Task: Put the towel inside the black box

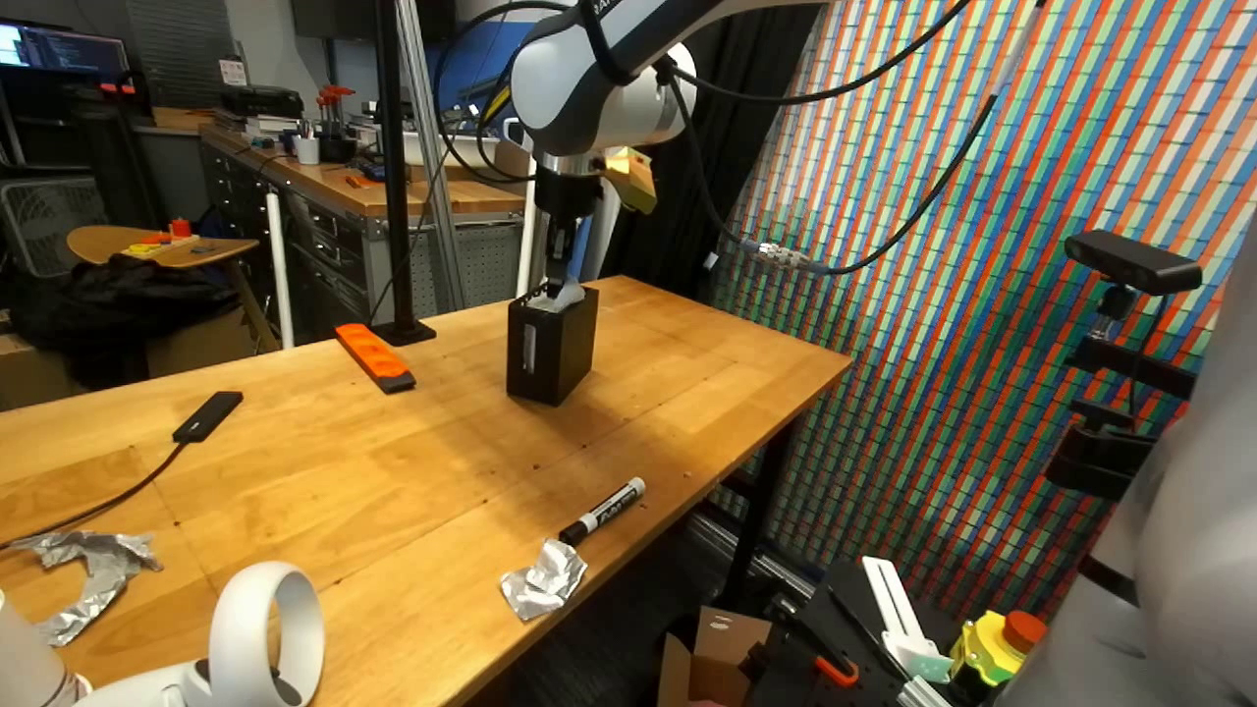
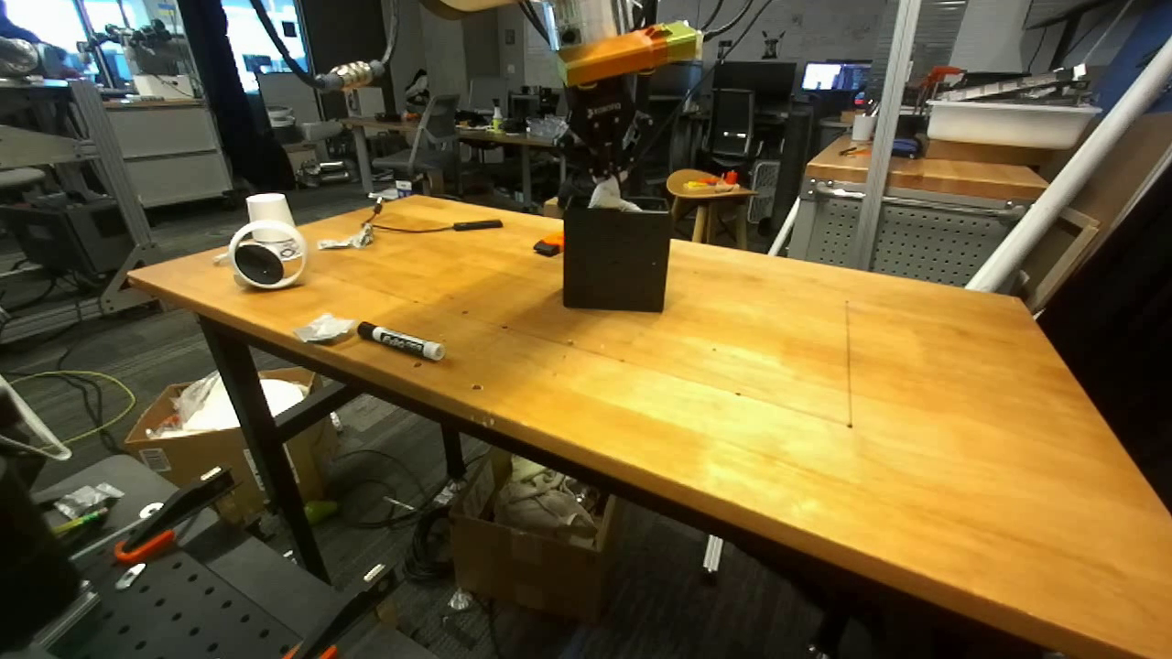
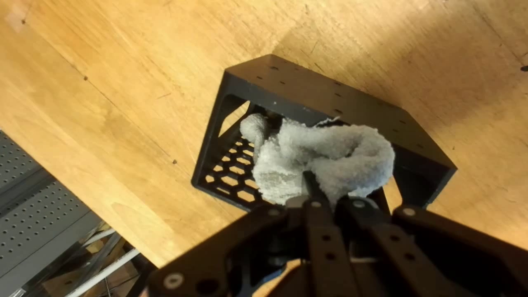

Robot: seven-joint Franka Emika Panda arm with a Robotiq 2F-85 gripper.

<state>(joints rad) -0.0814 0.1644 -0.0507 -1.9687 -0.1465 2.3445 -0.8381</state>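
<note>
- Holding the crumpled, grey-white, fuzzy-cloth towel (image 3: 297, 152), the black, two-fingered hand (image 1: 557, 281) has its fingers nearly together, cloth caught between them.
- Towel location: at the mouth of the black, rectangular, open-topped box (image 2: 615, 264), partly within its walls, partly bulging above the rim; depth inside cannot be told.
- Handling, as judged: light, soft, limp and hardly fragile; the fuzzy pile should resist slipping. A pinch on the thick upper folds suits it; loose ends may snag on the rim or the box's hexagonal perforations.
- Pose: the hand points downward over the box's opening, fingertips near rim height; the white-and-grey jointed arm (image 1: 589, 103) bends above it.
- Box stands upright on the light-brown wooden surface (image 2: 778, 348).
- Next, presumably: lower a little, check the cloth clears the rim, then let go.
</note>
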